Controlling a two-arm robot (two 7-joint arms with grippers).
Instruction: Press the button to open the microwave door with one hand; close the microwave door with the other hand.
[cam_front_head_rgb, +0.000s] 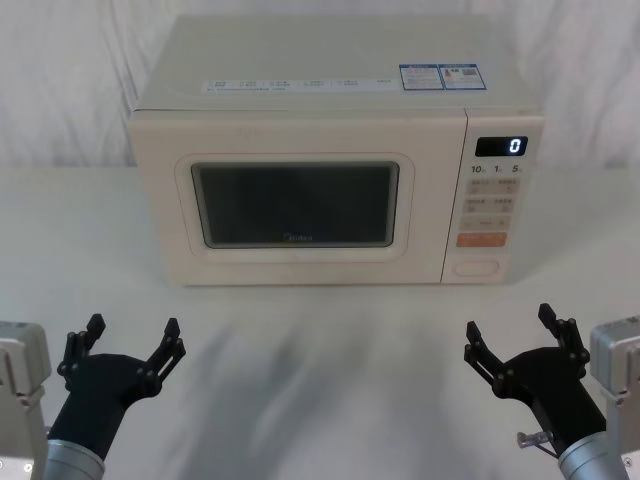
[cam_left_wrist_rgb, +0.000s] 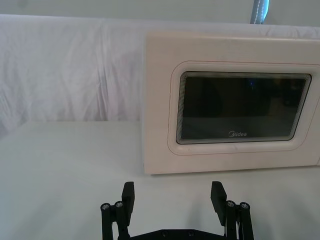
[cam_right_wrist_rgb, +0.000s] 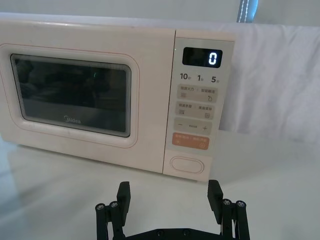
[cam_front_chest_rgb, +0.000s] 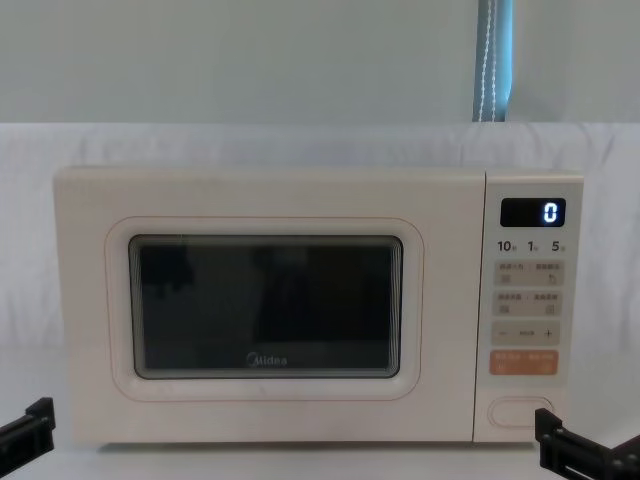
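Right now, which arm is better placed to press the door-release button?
Right. The right pincer hangs open almost directly before the button on the microwave's right side; the left pincer sits far left.

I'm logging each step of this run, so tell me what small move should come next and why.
Probably the right pincer should ease forward toward the wide cream pill-shaped button at the bottom of the key panel. The cream microwave door with the dark window sits shut, both pincers hang open short of the oven, and the right one is nearer the panel. The left pincer can wait before the door.
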